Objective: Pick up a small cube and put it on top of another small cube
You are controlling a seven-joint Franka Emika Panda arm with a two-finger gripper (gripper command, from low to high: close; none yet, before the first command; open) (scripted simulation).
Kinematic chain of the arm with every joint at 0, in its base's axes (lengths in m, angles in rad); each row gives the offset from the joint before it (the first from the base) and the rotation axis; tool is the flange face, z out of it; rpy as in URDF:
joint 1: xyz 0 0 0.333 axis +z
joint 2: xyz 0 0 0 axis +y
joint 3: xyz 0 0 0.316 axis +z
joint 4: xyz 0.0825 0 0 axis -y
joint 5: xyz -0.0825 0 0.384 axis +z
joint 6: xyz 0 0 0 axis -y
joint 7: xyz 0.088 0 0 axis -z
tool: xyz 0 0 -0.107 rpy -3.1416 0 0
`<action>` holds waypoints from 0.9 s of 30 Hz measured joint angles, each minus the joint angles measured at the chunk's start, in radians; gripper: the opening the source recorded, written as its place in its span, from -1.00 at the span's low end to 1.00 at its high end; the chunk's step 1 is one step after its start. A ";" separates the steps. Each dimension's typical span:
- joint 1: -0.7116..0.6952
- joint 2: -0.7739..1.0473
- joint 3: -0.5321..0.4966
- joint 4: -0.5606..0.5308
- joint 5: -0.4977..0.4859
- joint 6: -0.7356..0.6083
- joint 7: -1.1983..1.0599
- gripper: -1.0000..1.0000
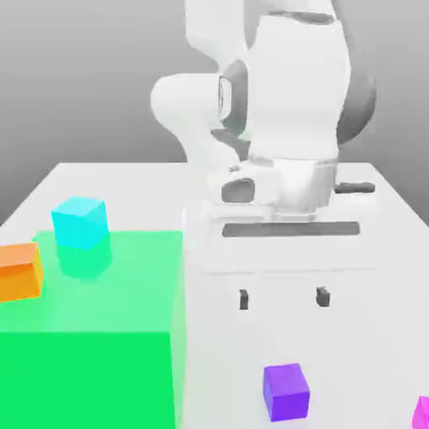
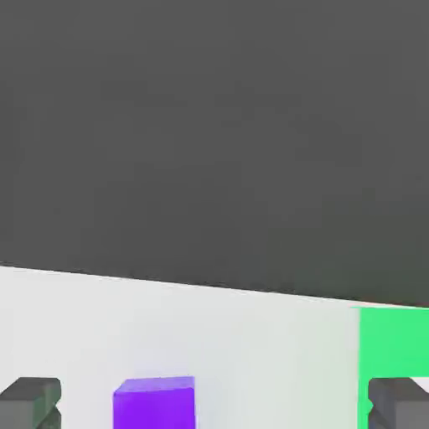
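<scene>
Two cubes, orange (image 1: 18,272) and pink (image 1: 422,414), are cut off; the pincer (image 1: 283,298) gapes empty

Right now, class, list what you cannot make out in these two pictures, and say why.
- Magenta cube: cut off by the exterior view's right edge.
- Orange cube: cut off by that view's left edge.
- Green block: its base runs past the lower edge.
- Purple cube: cut off by the hand view's edge.
- Cyan cube: its far side is turned away in the exterior view.
</scene>
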 joint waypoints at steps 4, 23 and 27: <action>0.018 0.143 0.007 -0.027 0.003 0.066 0.006 0.00; 0.022 0.159 0.004 -0.013 0.032 0.071 -0.002 -1.00; -0.046 0.025 -0.023 0.065 0.151 -0.055 0.016 -1.00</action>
